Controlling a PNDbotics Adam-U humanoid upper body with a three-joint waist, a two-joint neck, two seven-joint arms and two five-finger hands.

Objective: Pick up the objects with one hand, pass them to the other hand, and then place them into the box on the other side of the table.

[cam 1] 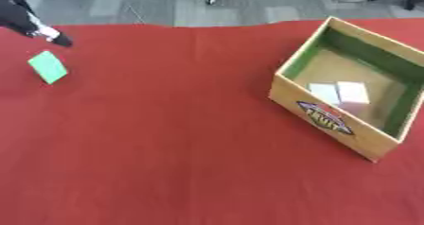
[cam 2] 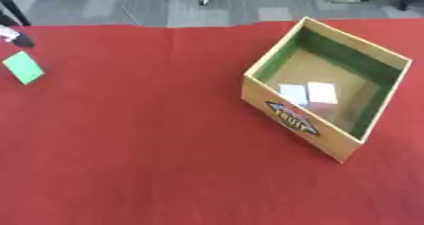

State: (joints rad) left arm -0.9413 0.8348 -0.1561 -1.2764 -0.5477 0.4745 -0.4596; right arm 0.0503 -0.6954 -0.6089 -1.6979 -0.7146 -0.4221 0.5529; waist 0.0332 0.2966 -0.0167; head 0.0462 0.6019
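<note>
Here, left hand (cam 1: 37, 30) at upper left, grasp indiscernible, above green card (cam 1: 47, 66), box (cam 1: 331, 120) at right holding two pale blocks (cam 1: 340, 94), red counter (cam 1: 165, 148).

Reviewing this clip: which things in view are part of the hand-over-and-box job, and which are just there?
Job:
- green card on the red tablecloth, left side
- left hand, just beyond the card
- wooden box, right side
- two white blocks already inside the box

Just there:
- grey floor beyond the table
</note>
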